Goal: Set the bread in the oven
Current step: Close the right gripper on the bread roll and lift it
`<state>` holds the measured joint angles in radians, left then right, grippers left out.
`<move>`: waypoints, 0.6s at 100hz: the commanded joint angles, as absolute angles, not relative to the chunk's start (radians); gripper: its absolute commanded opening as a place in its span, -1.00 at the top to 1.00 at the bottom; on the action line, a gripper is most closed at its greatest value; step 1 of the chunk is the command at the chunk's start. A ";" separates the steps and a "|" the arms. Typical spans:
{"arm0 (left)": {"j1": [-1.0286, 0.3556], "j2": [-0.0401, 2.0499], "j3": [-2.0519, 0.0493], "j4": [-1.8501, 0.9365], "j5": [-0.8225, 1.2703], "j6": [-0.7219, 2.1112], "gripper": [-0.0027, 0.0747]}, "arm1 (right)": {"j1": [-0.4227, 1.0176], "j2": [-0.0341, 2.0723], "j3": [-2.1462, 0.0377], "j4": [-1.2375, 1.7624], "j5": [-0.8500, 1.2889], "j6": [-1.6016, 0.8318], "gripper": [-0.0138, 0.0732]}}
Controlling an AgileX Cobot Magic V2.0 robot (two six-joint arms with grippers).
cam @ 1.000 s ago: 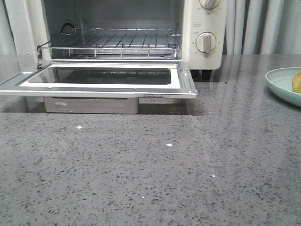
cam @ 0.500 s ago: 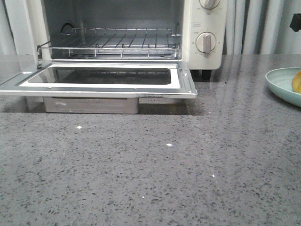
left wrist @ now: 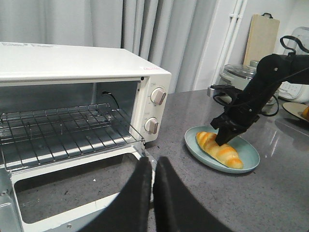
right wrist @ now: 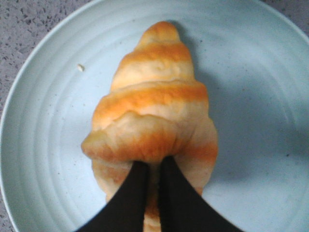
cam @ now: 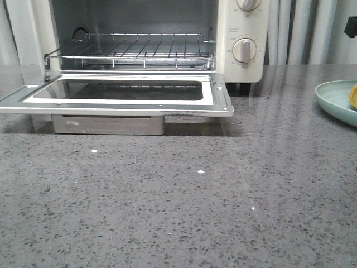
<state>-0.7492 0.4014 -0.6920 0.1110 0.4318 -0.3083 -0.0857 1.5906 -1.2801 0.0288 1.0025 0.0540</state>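
One oven (cam: 139, 56) stands at the left of the desk (cam: 184, 206), door down, with one wire rack (cam: 134, 50) and two knobs (both on its right panel); the left hand (left wrist: 152, 166) hovers before it, fingers pressed together. One bread (right wrist: 152, 125) lies on one pale blue plate (cam: 334, 100) at the right, the right hand (right wrist: 150, 169) narrow, its tips touching the roll. In the front view less bread shows at the edge than half a second ago
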 commanded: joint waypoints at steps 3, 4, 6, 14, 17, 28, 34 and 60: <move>-0.748 0.408 -0.726 0.114 0.327 -0.314 0.99 | -0.071 1.545 -1.334 0.018 1.038 0.047 0.85; -0.748 0.408 -0.726 0.114 0.325 -0.314 0.99 | -0.070 1.544 -1.338 0.018 1.042 0.047 0.85; -0.748 0.408 -0.727 0.114 0.324 -0.314 0.99 | -0.064 1.538 -1.348 0.018 1.055 0.047 0.85; -0.748 0.408 -0.747 0.124 0.362 -0.314 0.99 | -0.034 1.516 -1.398 0.018 1.129 0.014 0.85; -0.748 0.408 -0.756 0.137 0.384 -0.314 0.99 | -0.021 1.512 -1.414 0.018 1.157 0.000 0.85; -0.748 0.399 -0.782 0.171 0.419 -0.314 0.99 | 0.033 1.466 -1.462 0.018 1.227 -0.011 0.85; -0.748 0.383 -0.787 0.183 0.414 -0.314 0.99 | 0.069 1.433 -1.476 0.018 1.258 -0.027 0.85; -0.748 0.362 -0.785 0.201 0.429 -0.316 0.99 | 0.291 1.296 -1.483 0.018 1.293 -0.033 0.85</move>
